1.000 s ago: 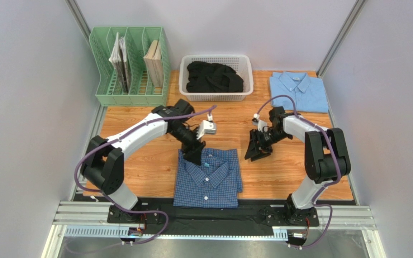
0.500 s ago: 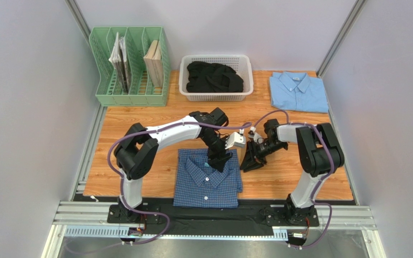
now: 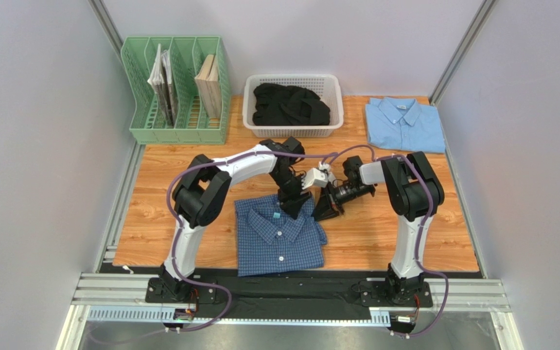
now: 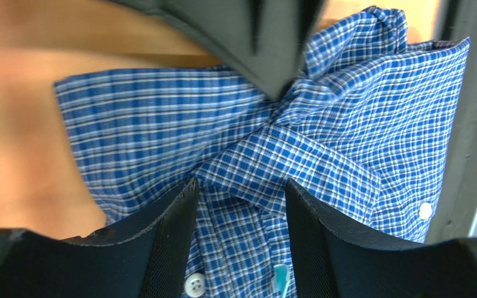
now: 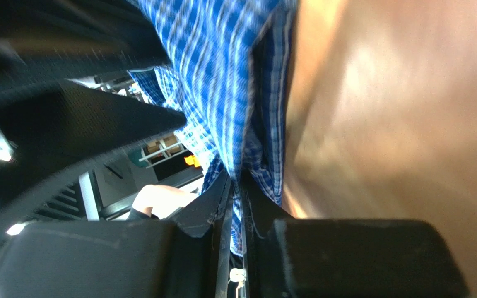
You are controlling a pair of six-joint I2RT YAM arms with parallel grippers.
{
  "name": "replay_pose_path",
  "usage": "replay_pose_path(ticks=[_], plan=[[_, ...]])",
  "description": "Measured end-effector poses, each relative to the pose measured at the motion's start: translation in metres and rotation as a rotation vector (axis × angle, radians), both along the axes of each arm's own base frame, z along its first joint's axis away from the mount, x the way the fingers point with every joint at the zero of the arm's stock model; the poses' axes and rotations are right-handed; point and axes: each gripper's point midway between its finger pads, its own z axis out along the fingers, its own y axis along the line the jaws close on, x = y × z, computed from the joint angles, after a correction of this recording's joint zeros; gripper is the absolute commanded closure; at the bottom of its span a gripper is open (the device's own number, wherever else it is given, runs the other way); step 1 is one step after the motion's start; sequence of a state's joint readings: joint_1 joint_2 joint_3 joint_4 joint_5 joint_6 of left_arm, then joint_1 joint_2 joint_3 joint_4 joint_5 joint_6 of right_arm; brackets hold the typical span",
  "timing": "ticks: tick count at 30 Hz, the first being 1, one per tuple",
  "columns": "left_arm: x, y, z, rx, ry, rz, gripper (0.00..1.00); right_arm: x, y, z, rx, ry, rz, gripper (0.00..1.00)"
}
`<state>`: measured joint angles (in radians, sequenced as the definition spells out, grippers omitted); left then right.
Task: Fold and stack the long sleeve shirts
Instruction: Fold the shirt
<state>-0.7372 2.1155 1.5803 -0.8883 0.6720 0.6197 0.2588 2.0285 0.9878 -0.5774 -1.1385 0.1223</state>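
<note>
The dark blue checked shirt (image 3: 279, 240) lies folded on the wooden table, collar toward the back, slightly turned. My left gripper (image 3: 295, 204) hangs over its collar, half open; in the left wrist view the collar (image 4: 272, 155) and a white button (image 4: 192, 284) show between the fingers (image 4: 166, 248). My right gripper (image 3: 325, 208) is at the shirt's back right corner. Seen from the right wrist, it (image 5: 238, 198) is shut on a fold of the checked cloth (image 5: 222, 56). The plain light blue shirt (image 3: 405, 124) lies folded at the back right.
A white basket (image 3: 294, 131) with black clothes stands at the back centre. A green file rack (image 3: 175, 131) with books is at the back left. The two wrists are close together over the shirt's collar end. Bare wood (image 3: 407, 233) lies to the right.
The right gripper has slid left onto the shirt's back right corner and shut on the cloth. The left gripper has moved right along the collar. The shirt has turned a little.
</note>
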Motion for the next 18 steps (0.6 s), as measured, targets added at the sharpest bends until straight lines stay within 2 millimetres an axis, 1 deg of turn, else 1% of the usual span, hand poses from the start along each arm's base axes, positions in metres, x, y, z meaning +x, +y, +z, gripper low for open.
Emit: replay_pose_path(ticks=[2,3,4,5,6,8,9,11,12,15,18], plan=[[0.016,0.004,0.000,0.004,-0.004,0.019,0.40,0.010,0.004,-0.001,0.008,-0.011,-0.008,0.89],[0.026,0.004,0.000,0.007,-0.011,0.027,0.39,0.019,0.006,-0.001,0.008,-0.024,-0.017,0.88],[0.034,0.004,-0.001,0.009,-0.019,0.031,0.38,0.025,0.008,-0.002,0.006,-0.031,-0.024,0.86],[0.042,0.004,-0.001,0.011,-0.019,0.035,0.37,0.032,0.010,-0.003,0.000,-0.039,-0.036,0.79],[0.051,0.003,-0.001,0.011,-0.020,0.039,0.34,0.039,0.011,-0.004,-0.010,-0.046,-0.050,0.78],[0.061,0.002,0.002,0.004,-0.028,0.036,0.32,0.048,0.013,-0.005,-0.027,-0.053,-0.069,0.74],[0.064,0.003,0.004,-0.003,-0.034,0.031,0.30,0.052,0.013,-0.005,-0.035,-0.056,-0.075,0.68],[0.065,0.006,0.008,-0.009,-0.030,0.027,0.28,0.055,0.012,-0.006,-0.053,-0.053,-0.086,0.63],[0.064,0.008,0.010,-0.011,-0.028,0.027,0.25,0.055,0.012,-0.005,-0.058,-0.046,-0.090,0.62],[0.061,0.010,0.014,-0.016,-0.032,0.030,0.22,0.054,0.009,-0.004,-0.072,-0.031,-0.098,0.58],[0.063,0.011,0.018,-0.023,-0.048,0.036,0.21,0.050,0.005,-0.002,-0.094,-0.020,-0.107,0.58]])
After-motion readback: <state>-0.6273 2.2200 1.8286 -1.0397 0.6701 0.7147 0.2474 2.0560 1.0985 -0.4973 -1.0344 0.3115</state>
